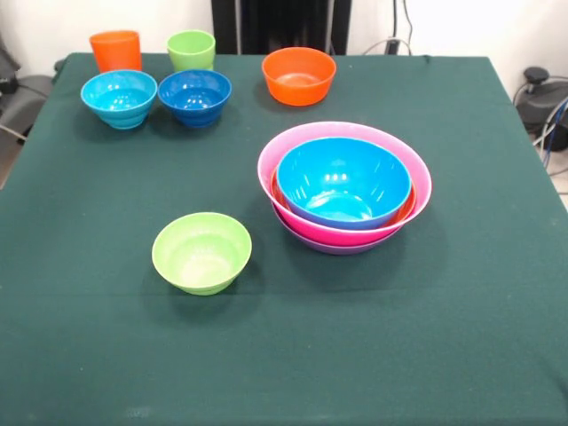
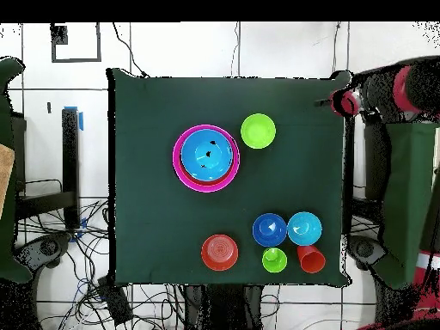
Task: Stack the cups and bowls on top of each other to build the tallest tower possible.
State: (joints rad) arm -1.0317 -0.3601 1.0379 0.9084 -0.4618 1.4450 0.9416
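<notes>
Presently hovering the gripper [image 2: 346, 103] off the table's [image 2: 155, 112] edge, open or closed impossible to tell, and facing the small lime-green bowl [image 2: 258, 131] nearest, the tower [image 2: 206, 157] sitting just beyond it.

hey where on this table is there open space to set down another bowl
Bare cloth lies along the table edge nearest the front camera, past the lime-green bowl and the tower. The far row is crowded: orange cup, lime-green cup, light-blue bowl, dark-blue bowl.
</notes>
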